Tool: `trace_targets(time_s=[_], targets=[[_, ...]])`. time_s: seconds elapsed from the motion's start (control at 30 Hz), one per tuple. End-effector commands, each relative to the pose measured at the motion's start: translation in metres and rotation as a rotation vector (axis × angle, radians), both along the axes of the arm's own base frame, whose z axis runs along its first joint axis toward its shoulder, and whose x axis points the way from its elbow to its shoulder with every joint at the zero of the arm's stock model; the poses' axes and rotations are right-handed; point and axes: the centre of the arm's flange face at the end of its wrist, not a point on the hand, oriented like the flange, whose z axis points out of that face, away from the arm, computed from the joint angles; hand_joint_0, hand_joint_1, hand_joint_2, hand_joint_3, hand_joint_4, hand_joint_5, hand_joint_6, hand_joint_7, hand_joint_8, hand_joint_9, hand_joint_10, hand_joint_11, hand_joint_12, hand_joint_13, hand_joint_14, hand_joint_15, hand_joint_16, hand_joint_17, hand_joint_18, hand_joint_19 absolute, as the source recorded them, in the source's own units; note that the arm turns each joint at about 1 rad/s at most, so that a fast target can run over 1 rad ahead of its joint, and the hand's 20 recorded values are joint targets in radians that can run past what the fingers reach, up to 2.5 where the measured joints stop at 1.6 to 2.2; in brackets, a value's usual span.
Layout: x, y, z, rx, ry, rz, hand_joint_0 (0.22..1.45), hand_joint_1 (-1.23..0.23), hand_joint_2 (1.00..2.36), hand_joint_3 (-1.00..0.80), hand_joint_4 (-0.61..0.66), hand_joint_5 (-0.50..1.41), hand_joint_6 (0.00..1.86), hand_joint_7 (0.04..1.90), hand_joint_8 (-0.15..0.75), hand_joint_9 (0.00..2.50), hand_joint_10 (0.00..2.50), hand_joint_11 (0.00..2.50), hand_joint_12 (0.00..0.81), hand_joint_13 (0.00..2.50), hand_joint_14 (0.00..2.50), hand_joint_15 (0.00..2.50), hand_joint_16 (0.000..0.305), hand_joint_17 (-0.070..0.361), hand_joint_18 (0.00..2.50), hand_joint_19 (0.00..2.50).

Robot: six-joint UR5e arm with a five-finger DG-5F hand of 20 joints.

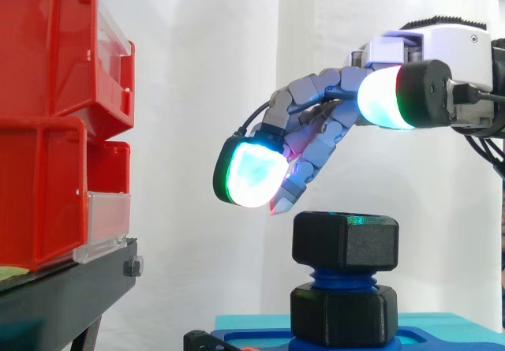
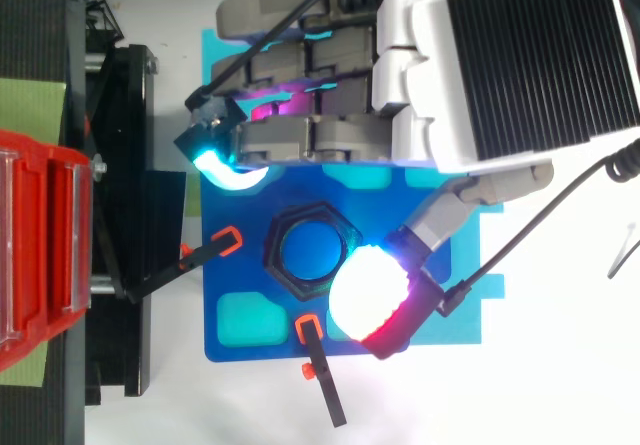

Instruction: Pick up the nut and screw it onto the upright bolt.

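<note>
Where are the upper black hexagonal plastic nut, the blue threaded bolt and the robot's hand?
Upper black hexagonal nut (image 1: 345, 240): side view, its front face.
Blue threaded bolt (image 1: 345, 278): side view, threads under that nut.
Hand (image 2: 310, 137): top view, a grey finger.

I see red bins (image 1: 47, 122) stacked on the black stand (image 1: 63, 292), a white curtain (image 1: 205, 91) behind it, and just beside the stand a blue plate (image 2: 230, 285) with orange-tipped black clamps (image 2: 318, 365) on its edges.

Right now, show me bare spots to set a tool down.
Free: white tabletop right of the blue plate, and below it left of the lower clamp. Crowded: around the nut, under the hand, beside the side clamp.
</note>
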Motion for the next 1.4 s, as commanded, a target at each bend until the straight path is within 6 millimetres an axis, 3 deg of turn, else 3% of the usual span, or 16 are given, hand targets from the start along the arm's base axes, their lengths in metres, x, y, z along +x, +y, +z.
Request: trace_targets(time_s=[0.0,0.13,0.37,0.5,0.73,1.03,1.37], targets=[[0.002,0.007,-0.004,0.001,0.001,0.003,0.53,-0.09,1.0,-0.5,0.22,-0.12,0.5,0.72,0.236,0.8,0.0,0.0,0.259,0.58,0.0,0.0,0.028,0.063,0.28,0.0],[0.004,0.018,-0.004,0.003,0.001,0.008,0.53,-0.09,1.0,-0.5,0.21,-0.12,0.5,0.69,0.225,0.74,0.0,0.0,0.263,0.54,0.0,0.0,0.029,0.065,0.27,0.0],[0.004,0.032,-0.006,0.004,0.027,-0.006,0.51,-0.06,1.0,-0.5,0.16,-0.17,0.5,0.6,0.2,0.49,0.0,0.0,0.297,0.25,0.0,0.0,0.034,0.077,0.0,0.0],[0.001,0.037,-0.015,0.007,0.046,-0.003,0.5,-0.04,1.0,-0.5,0.15,-0.19,0.5,0.59,0.18,0.34,0.0,0.0,0.313,0.09,0.0,0.0,0.038,0.084,0.0,0.0],[-0.003,0.039,-0.027,0.028,0.054,0.002,0.5,-0.01,1.0,-0.5,0.16,-0.18,0.5,0.61,0.181,0.26,0.0,0.0,0.325,0.03,0.0,0.0,0.04,0.09,0.0,0.0],[-0.003,0.039,-0.029,0.027,0.063,0.001,0.52,-0.03,1.0,-0.5,0.26,-0.07,0.5,0.99,0.215,0.4,0.0,0.0,0.309,0.18,0.0,0.0,0.034,0.077,0.0,0.0],[-0.004,0.03,-0.028,0.027,0.062,-0.006,0.54,-0.07,1.0,-0.5,0.23,-0.03,0.5,1.28,0.246,0.59,0.0,0.0,0.28,0.34,0.0,0.0,0.029,0.065,0.0,0.0]])
